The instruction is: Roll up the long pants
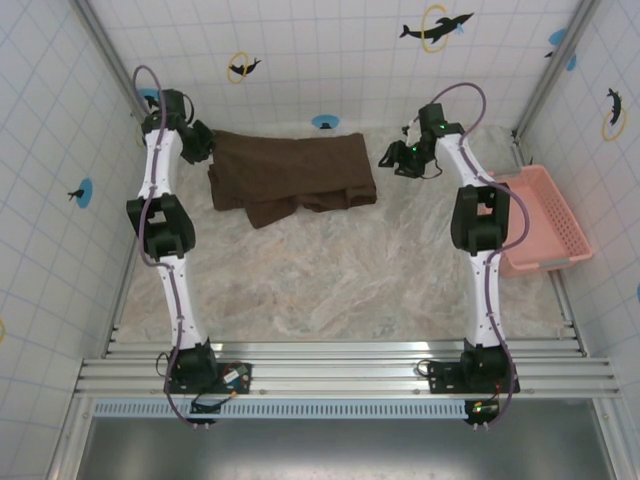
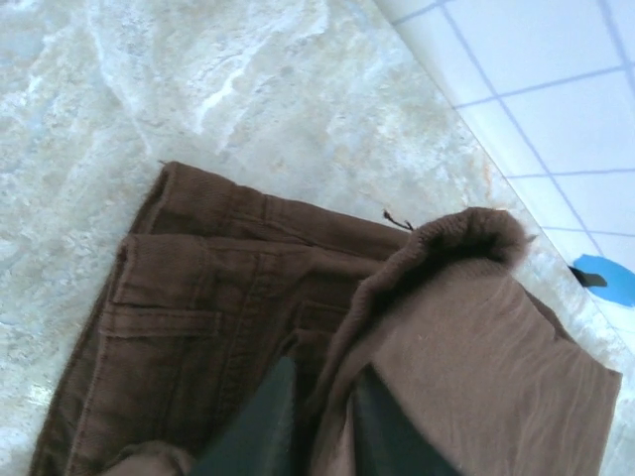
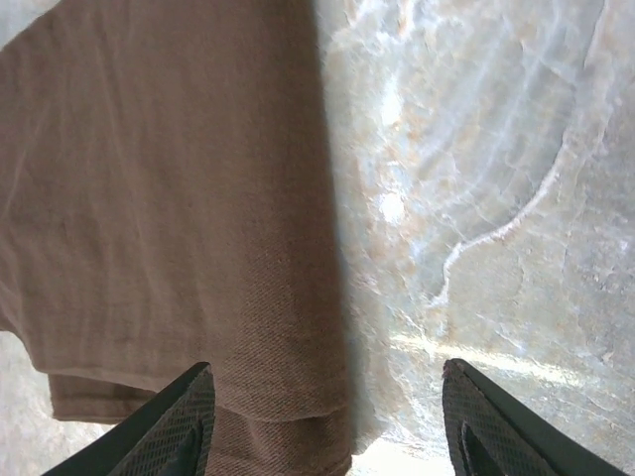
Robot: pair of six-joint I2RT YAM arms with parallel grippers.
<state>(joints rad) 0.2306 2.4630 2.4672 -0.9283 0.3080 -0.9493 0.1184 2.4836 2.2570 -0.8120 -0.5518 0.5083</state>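
The long pants (image 1: 292,172), dark brown fabric trousers folded into a wide, flat bundle, lie on the pale marble-patterned table (image 1: 350,280) in the upper centre of the top view, close to the white tiled back wall (image 1: 330,60). One folded piece juts out from the lower edge of the bundle.

The left gripper (image 1: 197,143) sits at the left end of the bundle, upper left of the frame. In the left wrist view the two dark fingers (image 2: 260,426) stand close together at the bottom edge. A raised fold of the brown cloth (image 2: 446,337) runs up between them. Whether they press on the fold cannot be told. A stitched pocket shows at lower left.

The right gripper (image 1: 393,158) hovers just beside the right end of the bundle. In the right wrist view its textured fingers (image 3: 189,426) are spread wide with nothing held. One is over the cloth edge (image 3: 179,198), the other over bare table.

A pink slotted plastic basket (image 1: 548,215) rests at the right edge, well apart from the trousers.
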